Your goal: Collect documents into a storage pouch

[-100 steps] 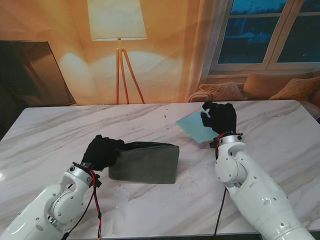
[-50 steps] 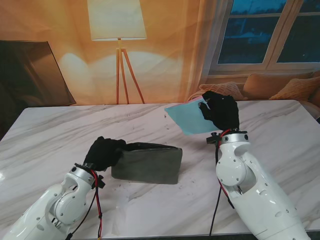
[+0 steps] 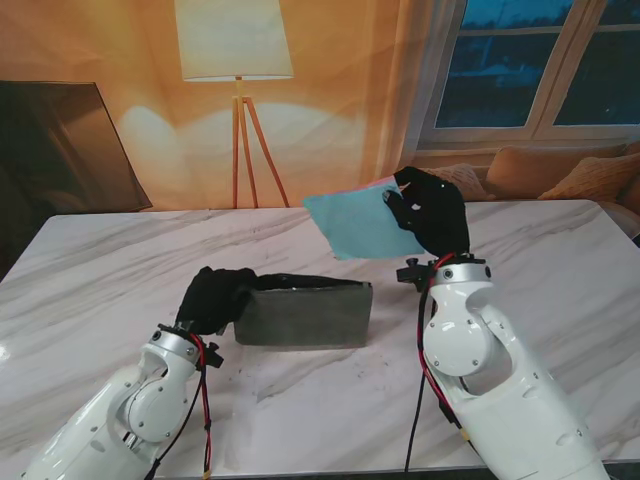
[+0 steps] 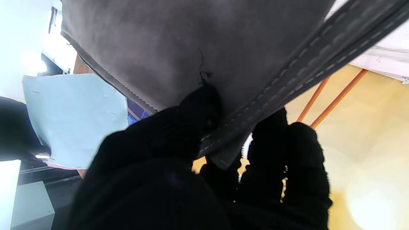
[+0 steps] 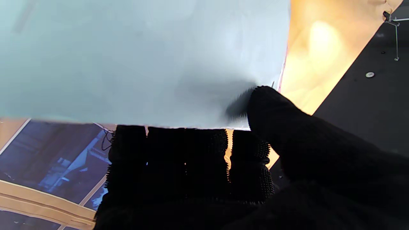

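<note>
We see a white marble-patterned table [image 3: 560, 260] in the foreground. Behind it, a tripod floor lamp [image 3: 236, 60] with a pale shade throws warm light on an orange wall [image 3: 120, 40]. At right, a tan-brown-framed window [image 3: 540, 70] shows dark blue outside; tan cushions [image 3: 540, 172] lie beneath. A dark panel [image 3: 60, 145] leans at left.

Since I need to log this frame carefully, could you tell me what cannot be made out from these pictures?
- Inside of the pouch: the stand view shows only its outer wall and rim.
- Number of sheets in the right hand: the blue sheet covers all but a pink edge.
- Left hand fingertips: hidden behind the pouch in the stand view, and dark against it in the left wrist view.
</note>
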